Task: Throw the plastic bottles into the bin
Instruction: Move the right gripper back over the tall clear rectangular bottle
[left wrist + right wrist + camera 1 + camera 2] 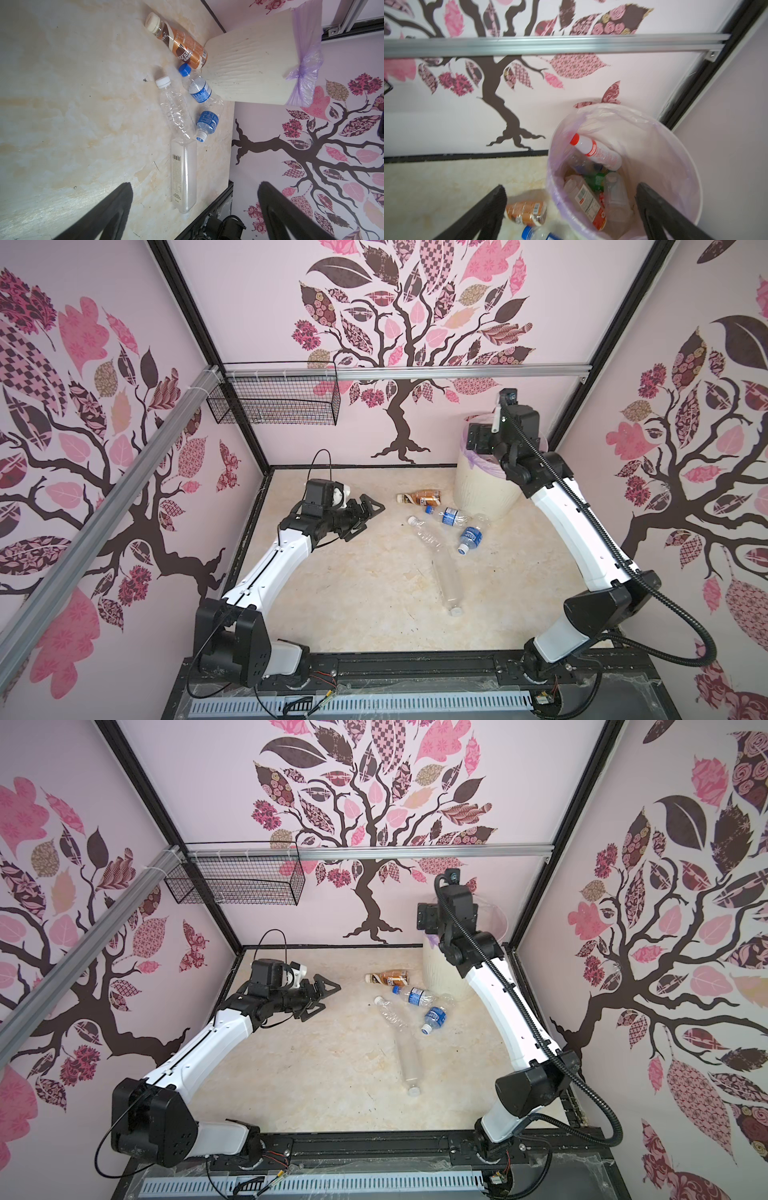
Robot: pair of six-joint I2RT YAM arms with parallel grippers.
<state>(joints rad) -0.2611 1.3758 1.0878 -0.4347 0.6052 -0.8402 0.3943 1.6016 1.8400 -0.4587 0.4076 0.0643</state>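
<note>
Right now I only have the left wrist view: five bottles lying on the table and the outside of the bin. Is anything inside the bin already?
Observer: Yes. The right wrist view looks down into the bin. Several bottles lie in it, among them a red-capped bottle leaning against the inner wall.
Operator: I can't see the other arm at all. Where is its gripper?
Observer: The right gripper is raised over the bin's rim. Its jaws are wide open and nothing is between them.
</note>
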